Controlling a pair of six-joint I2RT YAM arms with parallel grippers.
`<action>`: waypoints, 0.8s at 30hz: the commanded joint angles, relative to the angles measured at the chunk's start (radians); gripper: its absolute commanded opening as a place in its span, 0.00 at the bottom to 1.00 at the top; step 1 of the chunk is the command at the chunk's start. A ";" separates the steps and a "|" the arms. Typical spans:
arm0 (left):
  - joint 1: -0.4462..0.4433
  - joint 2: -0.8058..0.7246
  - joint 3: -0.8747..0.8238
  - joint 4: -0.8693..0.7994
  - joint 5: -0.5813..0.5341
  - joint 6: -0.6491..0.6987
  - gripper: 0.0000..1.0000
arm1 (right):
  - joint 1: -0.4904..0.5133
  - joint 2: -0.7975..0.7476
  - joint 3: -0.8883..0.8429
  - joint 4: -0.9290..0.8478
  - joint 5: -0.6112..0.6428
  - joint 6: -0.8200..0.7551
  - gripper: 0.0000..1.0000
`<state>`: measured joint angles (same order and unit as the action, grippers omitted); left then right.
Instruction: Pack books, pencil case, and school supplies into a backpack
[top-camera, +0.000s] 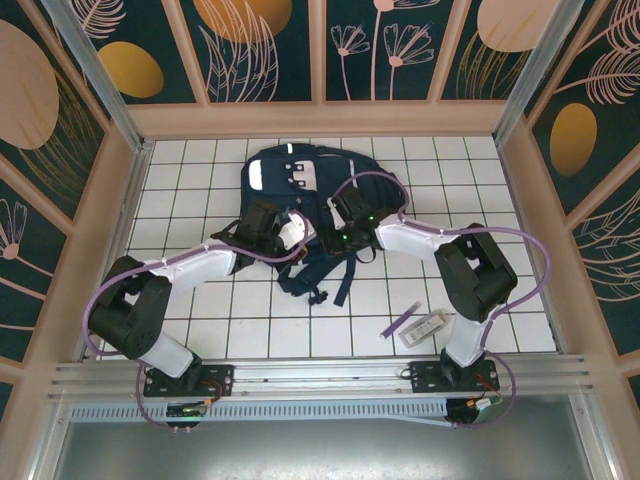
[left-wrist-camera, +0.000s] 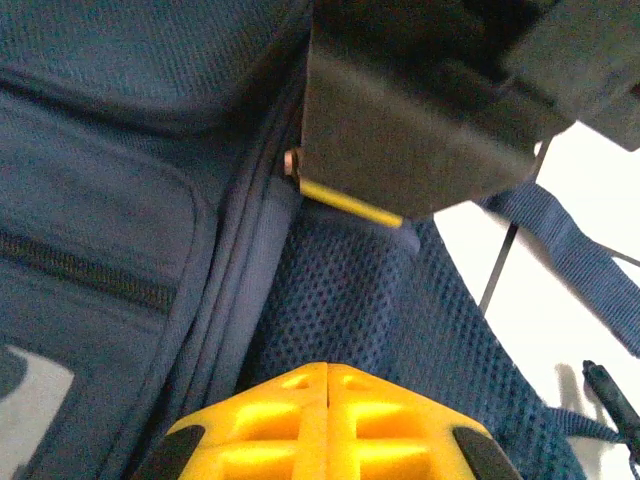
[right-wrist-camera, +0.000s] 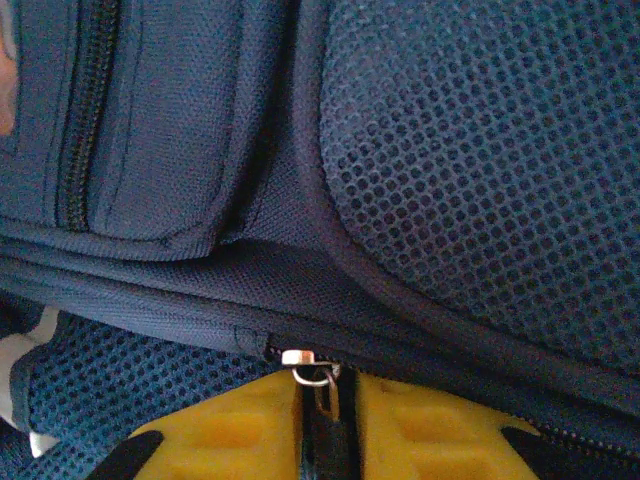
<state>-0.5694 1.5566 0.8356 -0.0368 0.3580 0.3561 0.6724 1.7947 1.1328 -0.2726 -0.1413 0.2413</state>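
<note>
The navy backpack (top-camera: 300, 175) lies flat at the middle back of the table, straps toward me. My left gripper (top-camera: 297, 232) sits at its lower edge. Its yellow fingers (left-wrist-camera: 327, 368) are shut tip to tip over blue mesh (left-wrist-camera: 350, 300), with nothing showing between them. My right gripper (top-camera: 335, 238) is close beside it, shut (right-wrist-camera: 322, 385) on the dark zipper pull (right-wrist-camera: 325, 420) that hangs from a small metal slider (right-wrist-camera: 305, 357). A purple pen (top-camera: 402, 321) and a clear stationery pack (top-camera: 430, 325) lie on the tiles at front right. The books are out of view.
The right arm's dark gripper body (left-wrist-camera: 400, 130) hangs just beyond my left fingers. Loose straps (top-camera: 330, 280) trail toward the front. Wooden walls (top-camera: 135, 190) fence the white tiled table (top-camera: 250, 320) on three sides. A metal rail (top-camera: 320, 375) runs along the near edge.
</note>
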 joint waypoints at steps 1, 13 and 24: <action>0.002 0.010 -0.020 0.034 -0.083 -0.031 0.08 | -0.008 0.012 0.025 -0.030 0.087 0.020 0.11; 0.116 0.113 0.021 0.033 -0.389 -0.181 0.20 | -0.115 -0.118 -0.024 -0.090 -0.034 -0.037 0.00; 0.315 0.061 -0.019 0.067 -0.497 -0.343 0.16 | -0.283 -0.197 -0.102 -0.125 0.092 -0.043 0.00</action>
<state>-0.3130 1.6405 0.8272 0.0486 -0.0147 0.0788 0.4191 1.6440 1.0481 -0.3294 -0.1497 0.2146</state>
